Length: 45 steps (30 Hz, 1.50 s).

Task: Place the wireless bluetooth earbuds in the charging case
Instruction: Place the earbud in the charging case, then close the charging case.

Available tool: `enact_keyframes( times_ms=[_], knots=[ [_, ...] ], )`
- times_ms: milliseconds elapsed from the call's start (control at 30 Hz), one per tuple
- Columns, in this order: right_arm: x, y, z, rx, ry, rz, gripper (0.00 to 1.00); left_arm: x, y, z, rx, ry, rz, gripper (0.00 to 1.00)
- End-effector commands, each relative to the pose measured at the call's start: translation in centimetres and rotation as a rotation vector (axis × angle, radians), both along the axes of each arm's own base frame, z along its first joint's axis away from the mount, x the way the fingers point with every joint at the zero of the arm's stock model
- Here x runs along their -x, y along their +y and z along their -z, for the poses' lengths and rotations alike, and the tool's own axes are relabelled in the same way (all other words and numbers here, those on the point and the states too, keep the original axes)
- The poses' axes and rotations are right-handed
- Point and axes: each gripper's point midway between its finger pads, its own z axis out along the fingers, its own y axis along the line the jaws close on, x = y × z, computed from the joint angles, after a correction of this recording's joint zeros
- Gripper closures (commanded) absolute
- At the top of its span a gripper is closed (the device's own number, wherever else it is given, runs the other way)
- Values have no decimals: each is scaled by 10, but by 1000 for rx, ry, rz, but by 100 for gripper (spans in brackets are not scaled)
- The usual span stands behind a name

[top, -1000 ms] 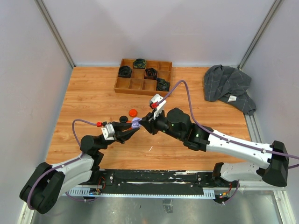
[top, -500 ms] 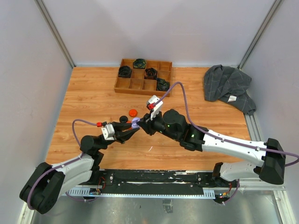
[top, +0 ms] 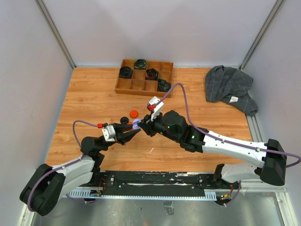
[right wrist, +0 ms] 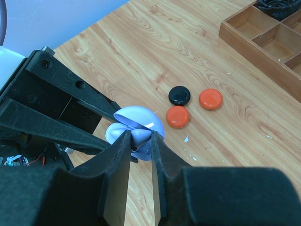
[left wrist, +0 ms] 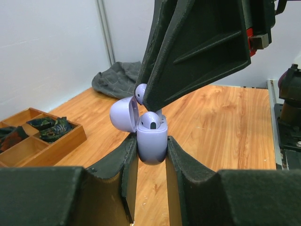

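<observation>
With the left gripper [left wrist: 151,142] clamped on the case [left wrist: 123,115], the right gripper [right wrist: 139,140], apparently pinching an earbud [left wrist: 140,92], should seat it squarely.

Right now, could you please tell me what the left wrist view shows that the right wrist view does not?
Only the left wrist view: the grey cloth, and one lavender earbud seated in the open lavender charging case. Only the right wrist view: a black puck and two orange-red pucks on the table. Both: that case clamped in the left gripper, the right gripper pinching a second earbud over it, and the wooden tray.
</observation>
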Motion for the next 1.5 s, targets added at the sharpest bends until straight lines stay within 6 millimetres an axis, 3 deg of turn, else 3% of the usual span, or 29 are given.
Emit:
enact_keyframes(
  times_ms=[0, 400, 667, 800, 1100, 1467],
  knots=[
    [7, 4, 1, -20, 14, -16, 76, 7, 3, 5, 7, -4, -4, 100],
    [8, -10, -15, -20, -52, -25, 53, 5, 2, 8, -3, 6, -2, 100],
    [16, -31, -10, 154, -224, -247, 22, 9, -3, 10, -18, 12, 41, 100],
    [25, -36, -3, 205, -311, -391, 13, 13, -7, 10, -27, 11, 79, 100],
    [27, -41, 14, 280, -390, -585, 5, 25, -13, 10, -36, -1, 159, 100],
    [35, -19, 29, 270, -322, -774, 3, 28, -14, 9, -36, -7, 180, 100]
  ],
)
